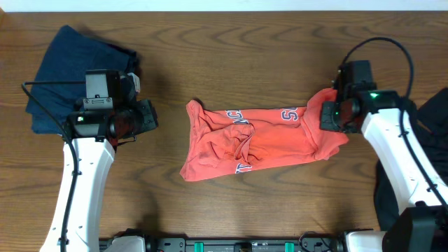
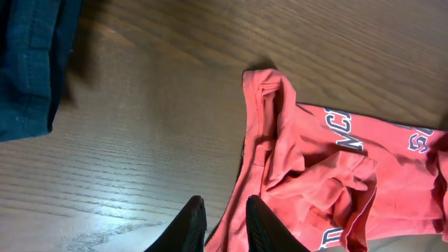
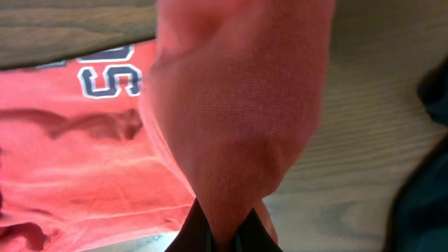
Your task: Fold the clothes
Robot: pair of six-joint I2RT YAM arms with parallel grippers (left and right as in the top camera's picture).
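Right tool (image 3: 224, 234) clamps the shirt's (image 1: 259, 143) edge; left tool (image 2: 224, 210), barely open and empty, should pinch the opposite edge level.

We'd tag this a robotics lab bench: plain wood-grain table (image 1: 231, 42), white left arm (image 1: 82, 175) and right arm (image 1: 409, 157) rising from a black mounting rail (image 1: 245, 245) at its near edge.

The crumpled coral-red cotton T-shirt (image 1: 259, 143) carries navy block letters (image 2: 343, 131) edged in white, legible only in pieces. "NC" lies ahead and right of the left claw (image 2: 222, 213). "S" plus a rounded letter lies left of the fold pinched by the right claw (image 3: 224, 234). No whole word reads.
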